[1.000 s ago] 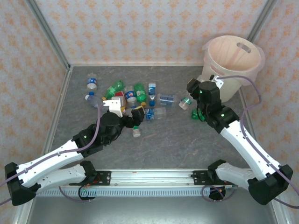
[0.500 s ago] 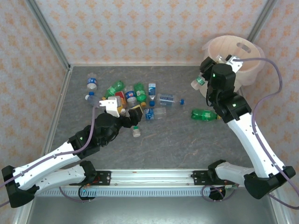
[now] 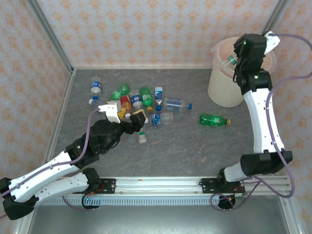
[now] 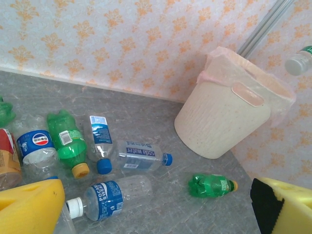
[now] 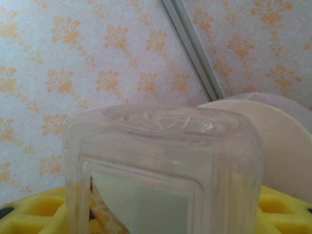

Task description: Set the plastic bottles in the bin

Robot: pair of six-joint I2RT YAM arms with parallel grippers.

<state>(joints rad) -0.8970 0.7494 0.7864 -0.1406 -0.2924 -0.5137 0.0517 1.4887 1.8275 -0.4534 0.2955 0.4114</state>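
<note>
Overhead, grey speckled tabletop (image 3: pixel 195 146), orange-patterned walls (image 3: pixel 146 29), left tool (image 3: pixel 131 111) gaping empty, right tool (image 3: pixel 234 60) clasping clear bottle (image 5: pixel 161 161) above bin (image 3: pixel 222 90).

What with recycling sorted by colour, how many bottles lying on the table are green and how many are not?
Green bottles: 3
Other bottles, mostly clear: 8 in sight; the left arm may hide more
Total: 11 on the table
</note>
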